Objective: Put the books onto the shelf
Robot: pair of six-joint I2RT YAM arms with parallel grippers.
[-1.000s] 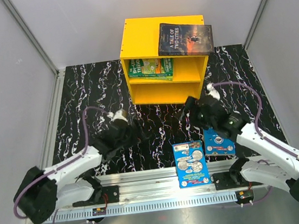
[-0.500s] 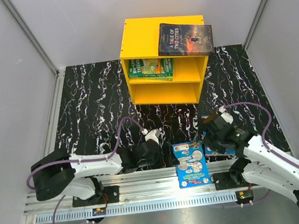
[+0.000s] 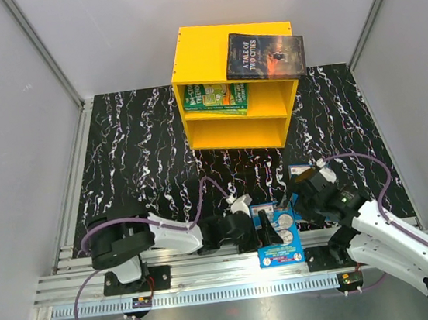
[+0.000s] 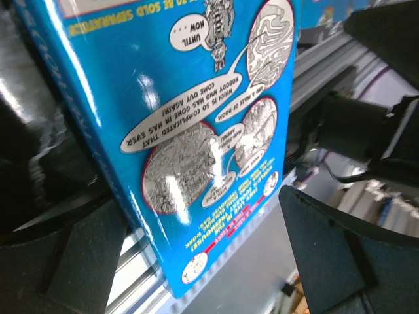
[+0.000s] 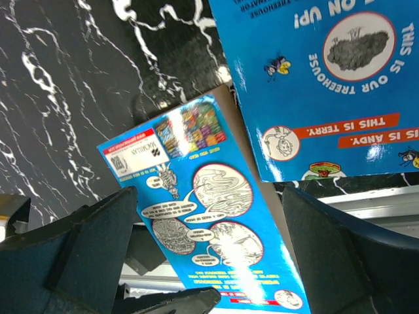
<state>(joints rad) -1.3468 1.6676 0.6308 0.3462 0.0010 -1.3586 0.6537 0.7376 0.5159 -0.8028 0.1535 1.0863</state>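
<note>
Two blue books lie well out from the shelf front. The outer book, length pointing at the shelf, sits between your left gripper's wide fingers. Your right gripper, wide and empty, hovers over the inner book.

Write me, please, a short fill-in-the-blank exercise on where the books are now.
The dark book lies on the ___ of the shelf.
The green books sit in its ___ compartment.
The book at the left gripper is ___ in colour.
That gripper's jaws stand ___.
Missing words: top; upper; blue; open.
</note>
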